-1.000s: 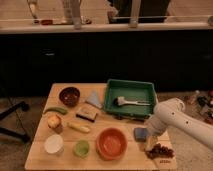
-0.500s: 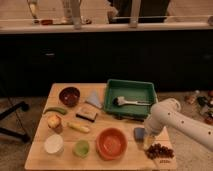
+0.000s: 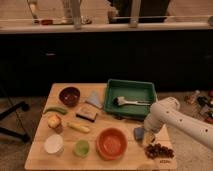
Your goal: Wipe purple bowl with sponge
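Observation:
The purple bowl [image 3: 69, 95] is a small dark maroon bowl at the back left of the wooden table. The sponge [image 3: 138, 133] is a small blue block near the front right, between the orange bowl and the arm. My white arm reaches in from the right and bends down over the table's right side. My gripper [image 3: 149, 136] hangs at its end, right beside the sponge's right edge, low over the table. The bowl is far to the left of the gripper.
A green tray [image 3: 131, 90] holds a brush [image 3: 127, 102] at the back right. An orange bowl [image 3: 111, 143], green cup [image 3: 81, 148], white cup [image 3: 53, 144], tan block [image 3: 87, 113], grey triangular piece [image 3: 94, 99] and food items lie around. Dark grapes [image 3: 159, 150] sit at the front right.
My arm has shifted a little left and down, bringing the gripper closer to the sponge. The sponge and the bowl have not moved.

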`<state>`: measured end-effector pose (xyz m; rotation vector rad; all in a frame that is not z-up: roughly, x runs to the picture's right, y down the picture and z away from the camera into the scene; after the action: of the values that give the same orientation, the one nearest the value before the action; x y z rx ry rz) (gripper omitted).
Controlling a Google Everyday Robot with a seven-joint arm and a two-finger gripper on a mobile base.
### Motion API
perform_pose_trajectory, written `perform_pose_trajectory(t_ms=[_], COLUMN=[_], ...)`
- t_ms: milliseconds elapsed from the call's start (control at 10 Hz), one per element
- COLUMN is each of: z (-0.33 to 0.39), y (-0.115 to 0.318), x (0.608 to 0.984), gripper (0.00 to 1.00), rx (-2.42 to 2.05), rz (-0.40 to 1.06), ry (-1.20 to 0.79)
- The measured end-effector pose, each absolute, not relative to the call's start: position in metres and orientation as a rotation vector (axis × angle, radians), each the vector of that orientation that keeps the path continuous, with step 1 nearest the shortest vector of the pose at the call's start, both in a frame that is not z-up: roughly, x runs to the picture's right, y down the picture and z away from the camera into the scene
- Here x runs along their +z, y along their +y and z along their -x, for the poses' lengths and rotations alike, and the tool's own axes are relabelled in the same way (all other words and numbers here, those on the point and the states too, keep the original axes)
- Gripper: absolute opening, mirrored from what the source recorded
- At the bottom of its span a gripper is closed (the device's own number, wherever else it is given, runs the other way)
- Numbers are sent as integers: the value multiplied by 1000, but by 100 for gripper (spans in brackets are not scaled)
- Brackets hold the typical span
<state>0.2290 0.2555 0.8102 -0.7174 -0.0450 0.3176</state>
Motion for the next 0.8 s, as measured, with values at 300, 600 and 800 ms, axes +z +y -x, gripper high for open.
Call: perform_pose_trajectory(t_ms=[300,600,800], z=[-229,-228,-230], y=[257,260,262], x=[819,824,827], gripper=[80,80,80], rx=[323,323,324], rz=[723,730,737], ry=[-32,-22,-16])
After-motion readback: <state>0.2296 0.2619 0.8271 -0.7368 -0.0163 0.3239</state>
